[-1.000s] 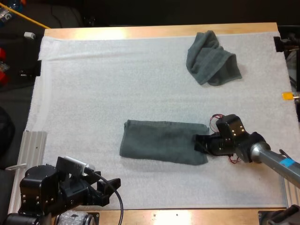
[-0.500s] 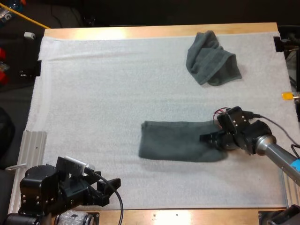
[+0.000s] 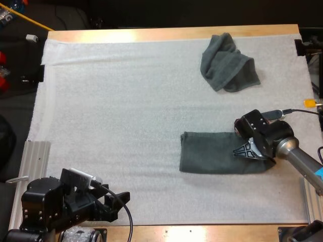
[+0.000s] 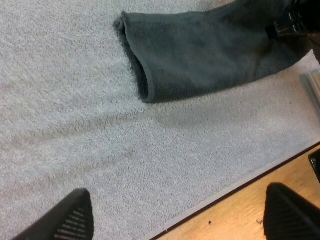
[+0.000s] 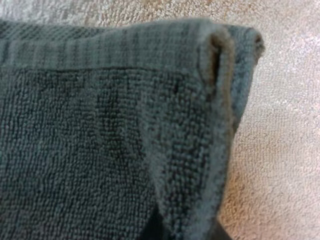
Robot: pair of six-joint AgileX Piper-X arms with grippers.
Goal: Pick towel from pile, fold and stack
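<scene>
High view: right gripper (image 3: 243,151) clamps the folded dark grey-green towel (image 3: 209,159); a shallow bite could let layers slide apart. Left gripper (image 4: 180,212) stands open.

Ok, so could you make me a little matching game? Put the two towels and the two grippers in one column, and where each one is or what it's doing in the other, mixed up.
Things:
1. crumpled towel
2. folded towel
3. left gripper
4. right gripper

Places or states:
A. open, by the near edge of the white mat
B. lying flat on the mat's near right part
C. shut on one end of a towel
D. bunched up on the mat's far right part

Pairs: 1-D, 2-B, 3-A, 4-C.
</scene>
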